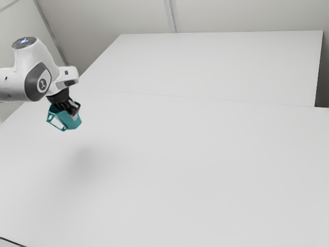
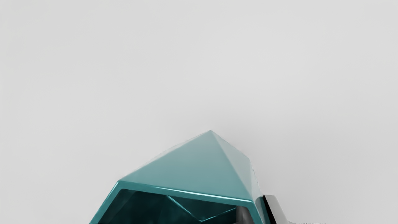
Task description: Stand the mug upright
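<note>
Teal and faceted, a mug (image 2: 199, 168) is looming nearest the camera in the wrist view, baring its angular rim (image 2: 186, 190) and dark interior. One finger (image 2: 243, 215) is standing inside the mouth there, while the other (image 2: 274, 205) is pressing against the outside wall. The exterior view is picking out the mug's handle (image 1: 49, 119) and a soft shadow (image 1: 85, 157), which is falling on the white surface (image 1: 195, 164) below. The mug is hanging in the air above that surface, at the exterior view's left, beneath the white arm (image 1: 35, 82). Its mouth is facing up toward the hand, and its base is pointing down and toward the exterior view's right; the long axis is slanting, leaving the mug tilted. The black tool (image 1: 74, 111) is pinching the mug by one side, its fingers standing narrowly apart with the wall between them.
</note>
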Controlling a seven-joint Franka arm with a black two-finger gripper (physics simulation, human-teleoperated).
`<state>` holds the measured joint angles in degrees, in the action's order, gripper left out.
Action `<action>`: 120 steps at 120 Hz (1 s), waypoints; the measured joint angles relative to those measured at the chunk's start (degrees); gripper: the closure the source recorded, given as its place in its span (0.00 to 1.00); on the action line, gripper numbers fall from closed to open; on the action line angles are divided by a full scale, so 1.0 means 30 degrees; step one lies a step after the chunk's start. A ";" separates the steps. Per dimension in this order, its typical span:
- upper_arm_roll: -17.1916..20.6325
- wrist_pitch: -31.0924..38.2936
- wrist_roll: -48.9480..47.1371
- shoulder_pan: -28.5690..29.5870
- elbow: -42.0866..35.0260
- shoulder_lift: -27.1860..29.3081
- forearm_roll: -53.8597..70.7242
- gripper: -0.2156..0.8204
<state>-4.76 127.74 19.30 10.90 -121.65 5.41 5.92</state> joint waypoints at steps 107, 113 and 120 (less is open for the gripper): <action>0.4033 -0.0275 -1.8184 -0.1519 -0.4473 0.1596 0.0800 0.96; 0.4092 -0.0321 -1.8874 -0.1513 -0.4533 0.1404 0.0736 0.96; 0.4117 -0.0339 -1.9630 -0.1511 -0.4559 0.1139 0.0678 0.96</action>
<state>7.59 126.73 -39.59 6.36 -135.32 8.83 7.96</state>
